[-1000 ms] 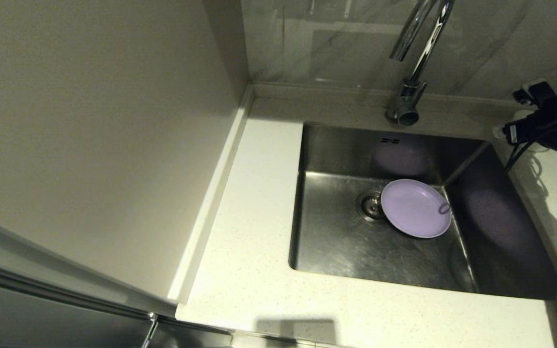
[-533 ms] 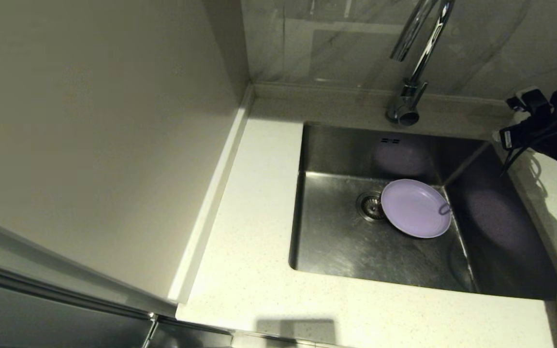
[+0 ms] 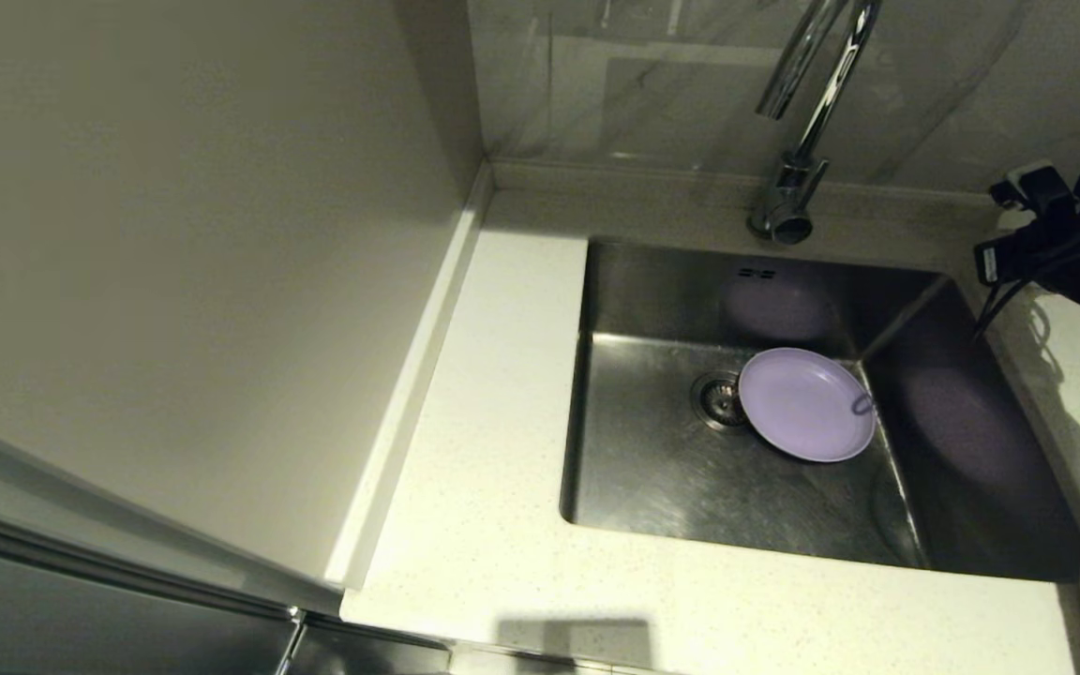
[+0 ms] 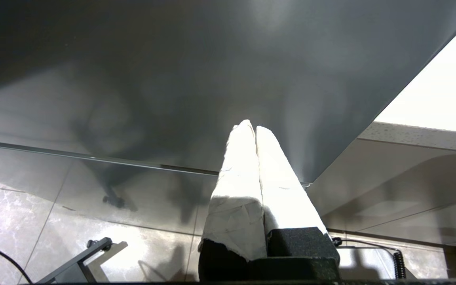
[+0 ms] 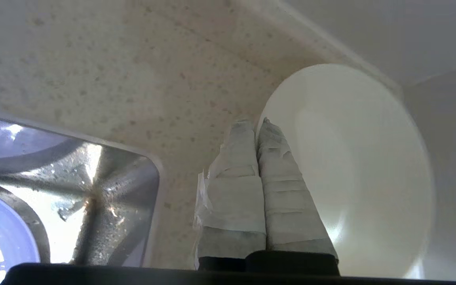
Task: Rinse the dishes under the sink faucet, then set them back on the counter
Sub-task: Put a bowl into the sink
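- Sink [image 3: 652, 487]: the landmark for every position below. The purple plate [image 3: 806, 404] lies on the sink floor, tilted toward the right wall and just beside the drain [image 3: 716, 399]. It is not directly under the faucet [image 3: 807, 112], which rises behind the sink's back edge.
- Right gripper [image 5: 253, 128]: it hovers over the counter [image 5: 93, 71] beyond the sink's back right corner. Its taped fingers are closed on the rim of the white bowl [image 5: 354, 166].
- Left gripper [image 4: 251, 128]: it is parked below counter level, away from the sink, with fingers together and empty.
- Risk 1: the gripper holds the bowl only by its rim; a push would probably slide the bowl along the counter.
- Risk 2: the bowl sits close to the back wall, so a nudge may wedge or tip it.
- Risk 3: a thin, smooth rim may slip from taped fingers over the sink and strike the plate.
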`<state>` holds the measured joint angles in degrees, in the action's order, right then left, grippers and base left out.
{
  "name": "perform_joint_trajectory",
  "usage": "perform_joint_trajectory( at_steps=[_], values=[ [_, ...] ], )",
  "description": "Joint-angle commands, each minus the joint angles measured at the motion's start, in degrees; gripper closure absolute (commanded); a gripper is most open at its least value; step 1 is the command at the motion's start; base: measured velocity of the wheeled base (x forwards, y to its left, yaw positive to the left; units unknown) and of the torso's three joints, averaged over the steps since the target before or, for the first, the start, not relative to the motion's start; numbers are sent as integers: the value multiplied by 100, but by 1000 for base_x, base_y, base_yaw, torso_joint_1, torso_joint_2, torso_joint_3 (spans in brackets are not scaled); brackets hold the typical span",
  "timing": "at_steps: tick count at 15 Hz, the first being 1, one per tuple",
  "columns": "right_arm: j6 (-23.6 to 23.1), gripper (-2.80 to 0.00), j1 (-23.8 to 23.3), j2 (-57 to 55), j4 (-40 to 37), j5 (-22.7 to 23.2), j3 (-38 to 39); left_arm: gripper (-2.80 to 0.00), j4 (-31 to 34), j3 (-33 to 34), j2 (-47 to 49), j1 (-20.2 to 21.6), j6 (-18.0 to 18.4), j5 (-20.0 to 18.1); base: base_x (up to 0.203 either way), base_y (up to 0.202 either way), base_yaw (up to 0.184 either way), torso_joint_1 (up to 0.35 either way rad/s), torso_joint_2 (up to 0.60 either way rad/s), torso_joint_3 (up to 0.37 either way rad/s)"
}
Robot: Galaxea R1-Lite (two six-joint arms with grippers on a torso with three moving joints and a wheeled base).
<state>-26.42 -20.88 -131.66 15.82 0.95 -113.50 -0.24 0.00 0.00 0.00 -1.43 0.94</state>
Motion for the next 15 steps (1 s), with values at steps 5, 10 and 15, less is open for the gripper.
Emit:
perform_joint_trajectory(
  at_steps=[5,10,15],
  values=[
    [56,0,5,1135,-9,226,1012,0,-2,0,-23,0,-7,3,0,0,0,0,0,0],
    [81,0,205,3036,-23,1119,3607,0,-2,0,-18,-6,-7,3,0,0,0,0,0,0],
    [81,0,1953,4411,0,1096,5668,0,-2,0,-18,0,-7,3,0,0,0,0,0,0]
  ],
)
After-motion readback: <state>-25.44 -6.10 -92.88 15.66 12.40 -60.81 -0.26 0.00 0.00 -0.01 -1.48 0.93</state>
